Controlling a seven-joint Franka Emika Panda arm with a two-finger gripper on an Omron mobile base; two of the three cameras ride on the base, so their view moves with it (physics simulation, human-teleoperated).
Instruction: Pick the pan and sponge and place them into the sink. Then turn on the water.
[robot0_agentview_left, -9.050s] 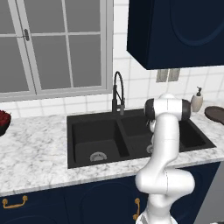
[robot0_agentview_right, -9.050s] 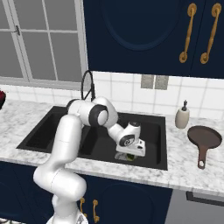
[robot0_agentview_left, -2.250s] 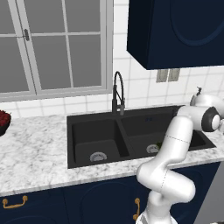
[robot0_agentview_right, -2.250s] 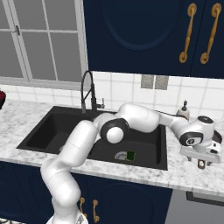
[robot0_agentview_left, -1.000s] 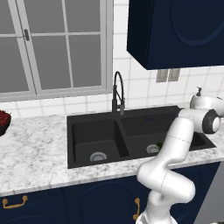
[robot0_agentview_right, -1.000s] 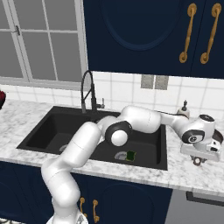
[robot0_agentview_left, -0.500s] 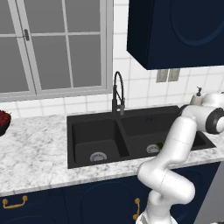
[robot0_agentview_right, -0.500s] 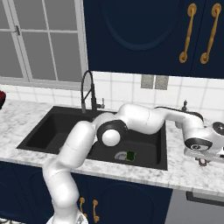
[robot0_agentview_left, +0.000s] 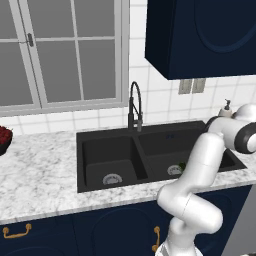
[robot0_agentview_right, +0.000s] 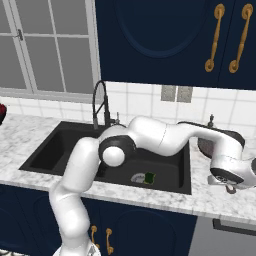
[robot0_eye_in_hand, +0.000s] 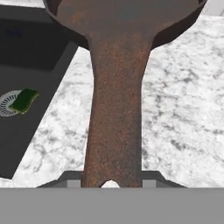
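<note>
- The pan (robot0_eye_in_hand: 116, 65) fills the middle of the hand view. Its long brown handle runs from the bottom up to the round bowl at the top edge.
- The pan is held up above the marble tabletop (robot0_eye_in_hand: 183, 113), to the right of the sink (robot0_eye_in_hand: 30, 52).
- The pincer (robot0_agentview_right: 229, 186) is low at the right edge of the right base view, at the handle end of the pan (robot0_agentview_right: 204, 146).
- In the hand view the handle runs down between the two grey finger parts at the bottom. The pincer is clamped on it.
- The sponge (robot0_agentview_right: 149, 178) lies in the sink (robot0_agentview_right: 75, 137), in the right basin, touching the round silver drain (robot0_agentview_right: 137, 177).
- In the hand view the sponge (robot0_eye_in_hand: 24, 100) shows at the left, lying on the drain (robot0_eye_in_hand: 6, 104).
- In the left base view a bit of the sponge (robot0_agentview_left: 182, 164) peeks out beside the white arm, in the right basin of the sink (robot0_agentview_left: 100, 145).
- The black faucet (robot0_agentview_left: 134, 105) stands behind the sink, in the middle.
- A soap bottle (robot0_agentview_left: 226, 107) stands at the wall, at the right of the left base view.
- A bowl of red fruit (robot0_agentview_left: 4, 139) sits at the left edge.
</note>
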